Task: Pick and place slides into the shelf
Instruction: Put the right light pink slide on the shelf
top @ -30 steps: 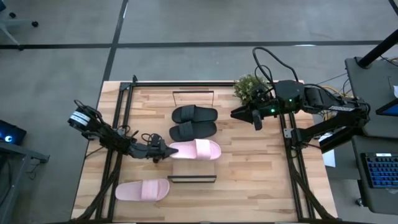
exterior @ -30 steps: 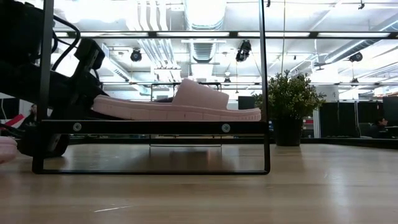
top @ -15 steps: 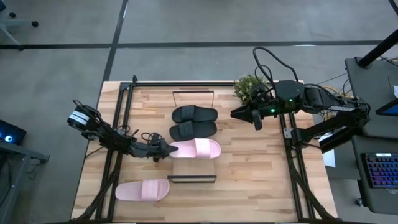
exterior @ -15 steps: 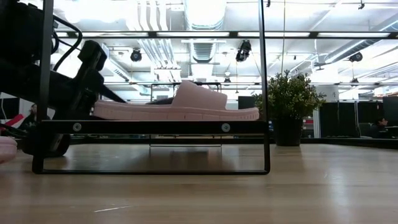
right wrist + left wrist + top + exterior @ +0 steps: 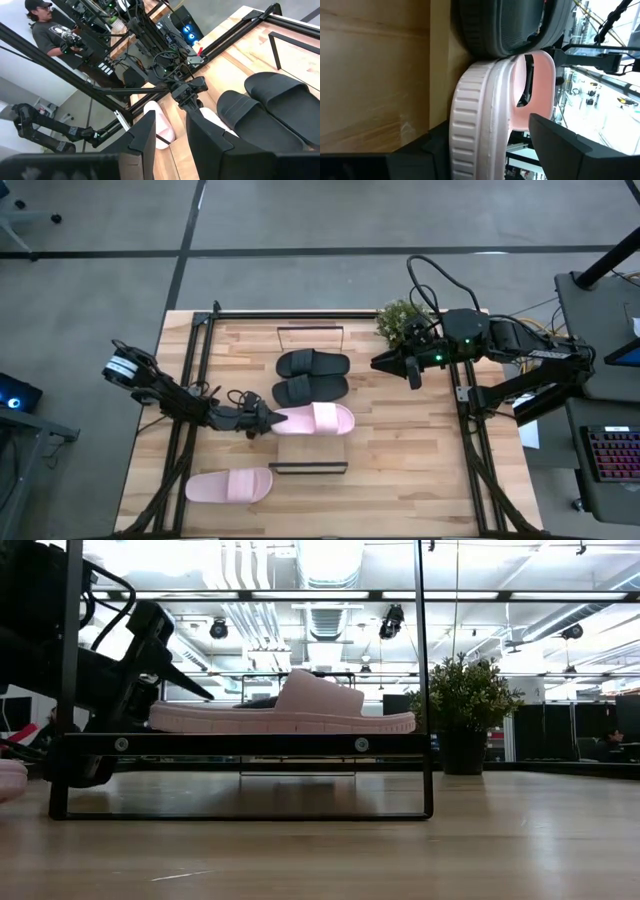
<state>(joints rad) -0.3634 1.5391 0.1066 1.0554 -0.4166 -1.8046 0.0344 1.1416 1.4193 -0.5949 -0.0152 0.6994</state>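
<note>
I have the left gripper (image 5: 268, 420) at the heel end of the pink slide (image 5: 316, 419), which lies flat on the shelf (image 5: 310, 447) beside the two black slides (image 5: 312, 377). Its jaws are spread wide on either side of the heel, so I judge the slide is let go and resting on its own sole; the low view shows it sitting level on the board. It lies parallel to the black pair, which leaves room at the near end for the last one. The second pink slide (image 5: 229, 485) waits on the table, off the shelf, near the left front corner. My right gripper (image 5: 378, 362) hovers by the potted plant (image 5: 402, 320), jaws narrow and empty.
</note>
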